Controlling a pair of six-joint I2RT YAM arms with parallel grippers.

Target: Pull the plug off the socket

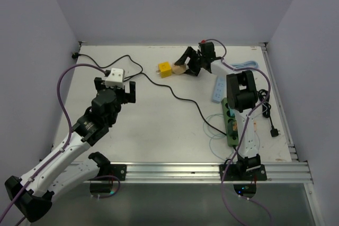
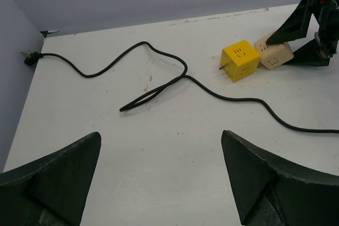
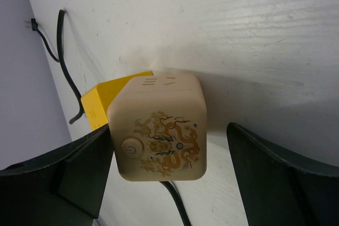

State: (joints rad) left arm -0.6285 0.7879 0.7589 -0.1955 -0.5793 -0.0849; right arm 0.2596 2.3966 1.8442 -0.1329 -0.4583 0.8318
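Plug: beige plastic cube plug with a gold dragon print and a round button [image 3: 159,146]. Judged light, rigid and hard-shelled. The smooth sides are probably a little slippery and the edges are rounded. Not fragile, though the button face is best left alone. Best hold: two flat opposite side faces, jaws square to them, at mid-height.

Left to right across the white table [image 2: 159,173]:
- left gripper [image 2: 161,136]: released, fingers spread wide with nothing between them. It hovers over bare table, well apart from the plug.
- thin black cable [image 2: 185,75]: lies loose, winding between the left gripper and the cubes.
- yellow plastic cube adapter [image 2: 241,62]: on the table, right against the plug's left side.
- plug: sits on the table at the far middle, between the fingers of the right gripper.
- right gripper [image 3: 169,130]: released. One finger is just beside a side face, contact not clear. The other stands clear, with table showing in the gap. No grasp.
- socket, a long narrow dark green power strip [image 1: 231,128]: lies near the right edge by the right arm, with a light blue strip [image 1: 219,89] just beyond it. The plug is well apart from it and judged already off.
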